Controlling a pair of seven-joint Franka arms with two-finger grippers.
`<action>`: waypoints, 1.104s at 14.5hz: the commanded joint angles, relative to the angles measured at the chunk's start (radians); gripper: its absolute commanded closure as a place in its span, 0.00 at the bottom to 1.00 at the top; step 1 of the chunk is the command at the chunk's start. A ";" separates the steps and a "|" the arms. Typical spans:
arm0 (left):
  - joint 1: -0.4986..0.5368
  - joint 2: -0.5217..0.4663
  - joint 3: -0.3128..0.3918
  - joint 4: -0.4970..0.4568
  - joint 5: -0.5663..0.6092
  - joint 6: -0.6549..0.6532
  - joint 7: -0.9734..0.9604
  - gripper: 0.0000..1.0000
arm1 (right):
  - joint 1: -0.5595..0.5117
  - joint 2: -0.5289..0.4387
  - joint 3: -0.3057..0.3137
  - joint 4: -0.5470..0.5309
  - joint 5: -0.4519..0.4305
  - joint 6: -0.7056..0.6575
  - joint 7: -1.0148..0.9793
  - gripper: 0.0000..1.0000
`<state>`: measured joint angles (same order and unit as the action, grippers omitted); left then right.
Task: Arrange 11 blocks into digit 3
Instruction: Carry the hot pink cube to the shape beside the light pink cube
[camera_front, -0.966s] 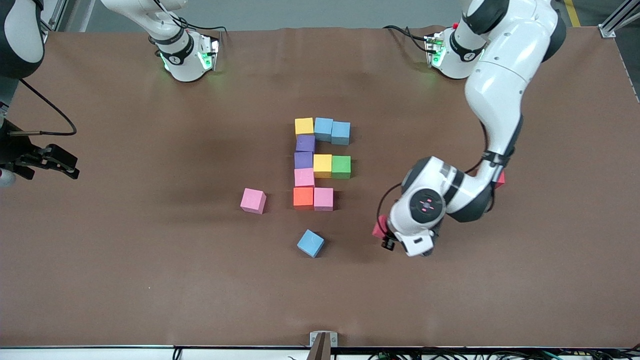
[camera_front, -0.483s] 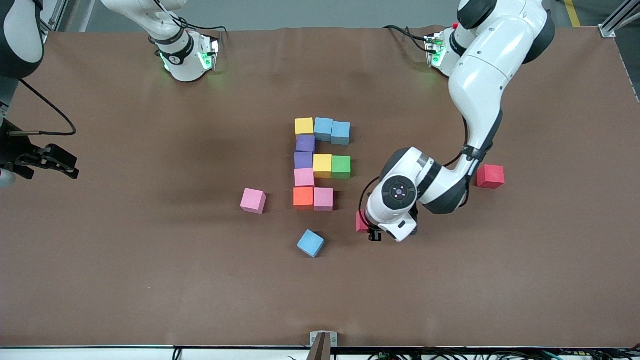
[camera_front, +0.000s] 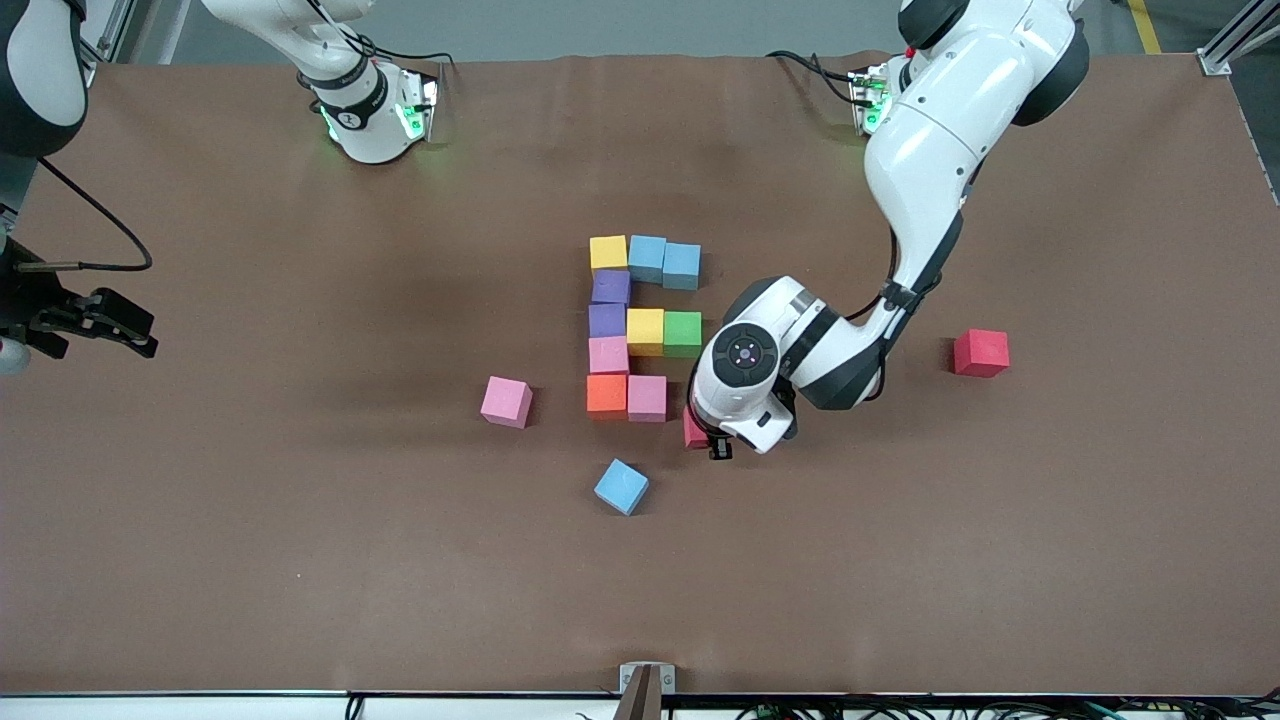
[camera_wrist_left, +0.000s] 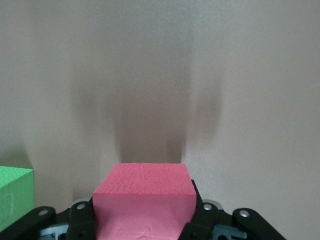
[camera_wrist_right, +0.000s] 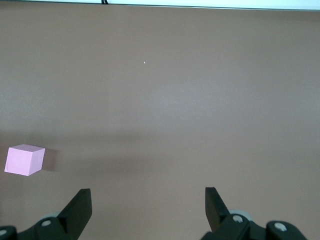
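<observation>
Across the frame's centre: brown table (camera_front: 300, 560); unfinished digit 3 (camera_front: 640, 325) of ten matte foam cubes.

Left gripper (camera_front: 705, 432), lower centre, pinches small red foam cube (camera_wrist_left: 143, 200); placement likely beside pink cube (camera_front: 647, 397).

Right gripper (camera_wrist_right: 147, 210), left edge, spread, waiting.

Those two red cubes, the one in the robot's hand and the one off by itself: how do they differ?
The held red cube is clamped in the left hand, beside the coloured figure's pink cube. The loose red cube sits alone on the table, toward the left arm's end, untouched. Both look alike in colour and size.
</observation>
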<state>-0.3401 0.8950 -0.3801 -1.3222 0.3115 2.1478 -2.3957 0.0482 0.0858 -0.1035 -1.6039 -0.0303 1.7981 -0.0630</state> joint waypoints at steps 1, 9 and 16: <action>-0.025 -0.008 0.006 -0.012 0.023 0.014 -0.046 0.82 | -0.004 -0.014 0.004 -0.007 -0.006 -0.006 0.015 0.00; -0.063 0.012 0.012 -0.012 0.066 0.015 -0.050 0.82 | -0.001 -0.014 0.004 -0.007 -0.005 -0.006 0.017 0.00; -0.065 0.010 0.012 -0.031 0.067 0.014 -0.056 0.82 | 0.001 -0.014 0.005 -0.007 0.000 -0.006 0.017 0.00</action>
<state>-0.3959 0.9107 -0.3757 -1.3381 0.3587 2.1541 -2.4298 0.0484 0.0858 -0.1026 -1.6039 -0.0297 1.7978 -0.0630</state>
